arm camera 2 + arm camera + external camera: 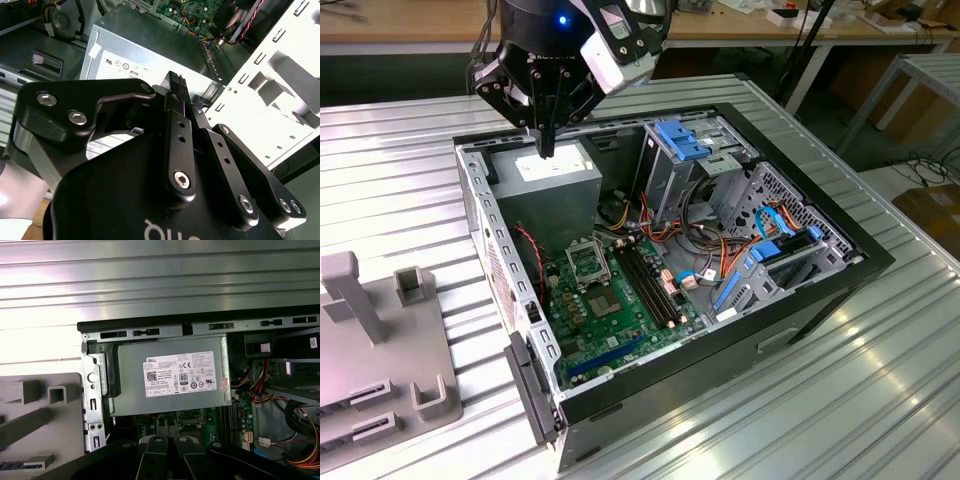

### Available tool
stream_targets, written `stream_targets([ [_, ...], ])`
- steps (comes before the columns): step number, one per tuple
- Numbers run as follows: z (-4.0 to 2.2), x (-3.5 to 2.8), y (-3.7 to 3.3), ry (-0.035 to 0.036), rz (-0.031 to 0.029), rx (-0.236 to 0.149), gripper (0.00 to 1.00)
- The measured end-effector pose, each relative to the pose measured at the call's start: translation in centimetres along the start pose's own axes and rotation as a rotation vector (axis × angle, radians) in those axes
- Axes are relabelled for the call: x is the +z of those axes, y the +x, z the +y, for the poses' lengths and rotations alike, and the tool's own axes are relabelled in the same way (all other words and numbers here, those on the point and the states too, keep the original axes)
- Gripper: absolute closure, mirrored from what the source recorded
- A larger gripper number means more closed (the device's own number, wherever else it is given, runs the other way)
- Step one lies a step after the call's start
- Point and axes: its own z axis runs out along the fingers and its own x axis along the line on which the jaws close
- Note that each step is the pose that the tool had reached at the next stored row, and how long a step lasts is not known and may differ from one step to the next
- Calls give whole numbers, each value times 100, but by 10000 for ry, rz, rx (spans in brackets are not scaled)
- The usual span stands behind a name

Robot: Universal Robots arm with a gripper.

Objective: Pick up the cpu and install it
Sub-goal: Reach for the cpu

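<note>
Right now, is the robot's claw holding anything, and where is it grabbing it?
No. The gripper hangs over the grey power supply inside the computer case, and it holds nothing.

Ribbed, shiny metal surface [880, 400]; a long wooden bench [410, 22] behind it; a grey-framed table [932, 66] at the exterior view's right.

One open computer case [800, 300] is counted on the single counter [820, 420]; within it, one green motherboard [620, 320], one square socket [588, 265] and one grey power supply [570, 185] are counted; one white label [181, 374] is counted on that supply in the first wrist view; one grey fixture [380, 350] and one gripper [548, 148] are also counted.
</note>
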Motion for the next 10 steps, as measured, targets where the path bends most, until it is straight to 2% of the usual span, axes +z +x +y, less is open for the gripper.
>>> stream_targets([
  [10, -4, 6, 52, 2, 21, 1, 88],
])
